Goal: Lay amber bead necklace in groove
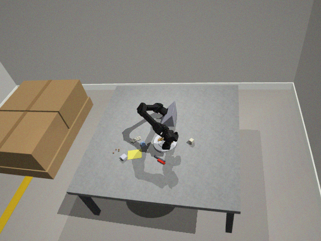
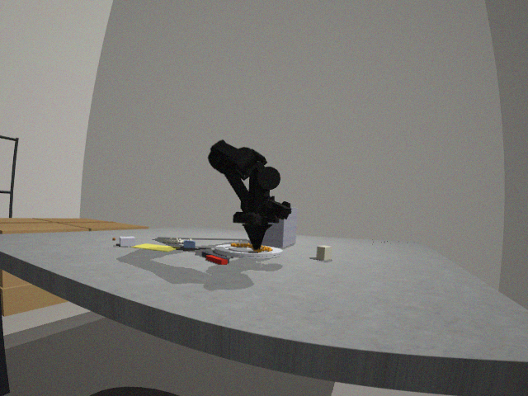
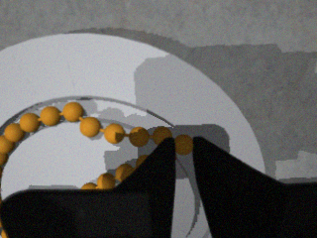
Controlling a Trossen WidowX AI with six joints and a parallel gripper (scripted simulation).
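Observation:
The amber bead necklace (image 1: 160, 139) (image 2: 241, 245) (image 3: 73, 111) is on the round white bead board (image 1: 155, 146) (image 2: 275, 252) (image 3: 99, 59). In the wrist view its left beads follow the curved groove. From there the upper strand runs inside the groove's arc to my fingers, and a lower strand doubles back down-left, partly hidden by the left finger. My gripper (image 2: 256, 248) (image 3: 182, 146) is shut on one bead at the necklace's right end, low over the board's right part. The groove's right side shows without beads beyond the fingertips. The fingers are hidden in the top view.
A red-handled tool (image 1: 161, 161) (image 2: 216, 259) lies before the board. A beige block (image 1: 191, 141) (image 2: 323, 252) stands right. Left are a blue block (image 1: 142, 143) (image 2: 189, 244), yellow sheet (image 1: 134, 154) (image 2: 154, 247), white block (image 1: 123, 156) (image 2: 127, 241) and pale beaded piece (image 1: 135, 139). A grey wedge (image 1: 169, 120) stands behind.

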